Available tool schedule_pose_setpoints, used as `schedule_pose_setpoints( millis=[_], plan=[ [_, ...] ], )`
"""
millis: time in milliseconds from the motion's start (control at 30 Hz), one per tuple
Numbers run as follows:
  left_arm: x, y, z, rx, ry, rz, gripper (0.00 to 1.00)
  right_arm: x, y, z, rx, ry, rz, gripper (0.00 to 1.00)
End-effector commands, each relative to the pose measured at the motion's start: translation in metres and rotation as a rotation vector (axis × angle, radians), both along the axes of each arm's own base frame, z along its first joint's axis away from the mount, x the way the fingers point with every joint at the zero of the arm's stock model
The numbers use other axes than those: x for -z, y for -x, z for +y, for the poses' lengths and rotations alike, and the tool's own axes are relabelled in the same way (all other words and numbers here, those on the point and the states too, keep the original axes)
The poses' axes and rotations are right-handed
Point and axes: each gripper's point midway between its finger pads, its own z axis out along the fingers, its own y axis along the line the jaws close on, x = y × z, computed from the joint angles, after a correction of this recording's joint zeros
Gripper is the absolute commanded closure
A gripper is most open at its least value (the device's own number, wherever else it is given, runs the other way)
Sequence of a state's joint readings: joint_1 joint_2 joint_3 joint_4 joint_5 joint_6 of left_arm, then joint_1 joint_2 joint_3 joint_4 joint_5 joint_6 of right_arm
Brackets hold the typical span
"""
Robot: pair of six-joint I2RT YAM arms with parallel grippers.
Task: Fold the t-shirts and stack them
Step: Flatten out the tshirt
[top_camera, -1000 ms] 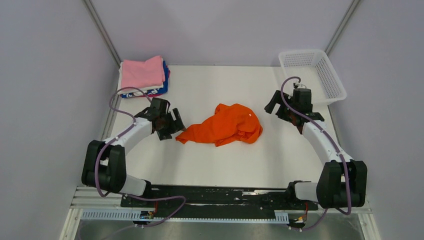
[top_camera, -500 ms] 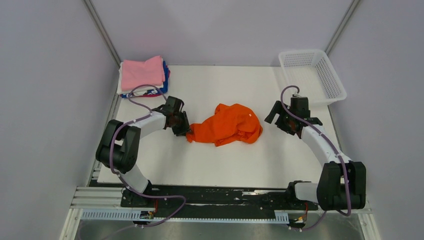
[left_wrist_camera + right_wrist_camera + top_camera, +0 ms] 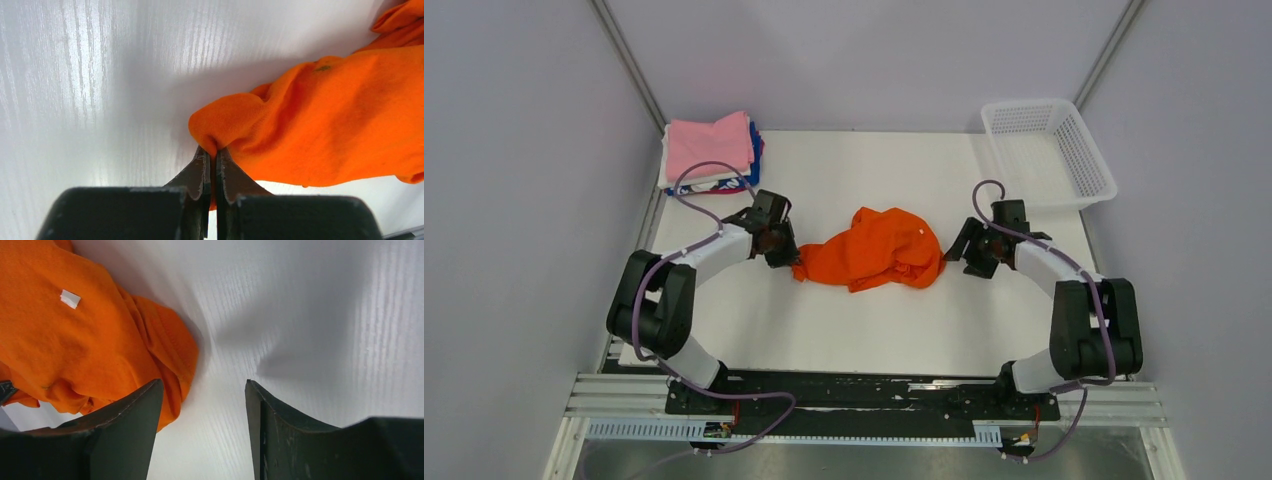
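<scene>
A crumpled orange t-shirt (image 3: 879, 250) lies in the middle of the white table (image 3: 874, 330). My left gripper (image 3: 791, 262) is shut on the shirt's left tip; in the left wrist view a pinch of orange cloth (image 3: 320, 120) sits between the closed fingers (image 3: 200, 167) of that gripper (image 3: 213, 150). My right gripper (image 3: 952, 252) stands open at the shirt's right edge. In the right wrist view its left finger (image 3: 140, 410) overlaps the orange cloth (image 3: 90, 340), with bare table between the fingertips of the gripper (image 3: 204, 385). Folded t-shirts (image 3: 709, 150), pink on top, are stacked at the back left.
A white mesh basket (image 3: 1049, 150) stands at the back right corner. Grey walls close in both sides and the back. The arms' bases and a black rail (image 3: 864, 395) run along the near edge.
My left gripper moved right onto the shirt's left tip and shut on it. My right arm came down and left to the shirt's right edge, its fingers narrowing.
</scene>
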State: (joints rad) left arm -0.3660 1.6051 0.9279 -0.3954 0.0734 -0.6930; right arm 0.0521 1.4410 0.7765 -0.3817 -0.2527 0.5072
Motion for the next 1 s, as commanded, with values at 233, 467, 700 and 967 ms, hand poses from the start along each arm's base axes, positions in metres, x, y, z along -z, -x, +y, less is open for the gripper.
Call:
schedule_pose_setpoints(
  millis=[233, 467, 700, 967],
  plan=[
    [-0.030, -0.001, -0.002, 0.003, 0.044, -0.089, 1.00, 0.021, -0.023, 0.048, -0.142, -0.124, 0.021, 0.68],
    [-0.084, -0.024, 0.012, -0.052, -0.001, -0.264, 1.00, -0.020, -0.061, 0.005, 0.001, 0.128, -0.138, 1.00],
    [-0.244, -0.058, 0.050, -0.203, -0.082, -0.699, 1.00, -0.194, -0.109, -0.041, 0.116, 0.331, -0.581, 1.00],
    [-0.446, -0.018, 0.080, -0.239, -0.026, -1.228, 1.00, -0.414, -0.067, -0.042, 0.099, 0.353, -1.146, 1.00]
  ],
)
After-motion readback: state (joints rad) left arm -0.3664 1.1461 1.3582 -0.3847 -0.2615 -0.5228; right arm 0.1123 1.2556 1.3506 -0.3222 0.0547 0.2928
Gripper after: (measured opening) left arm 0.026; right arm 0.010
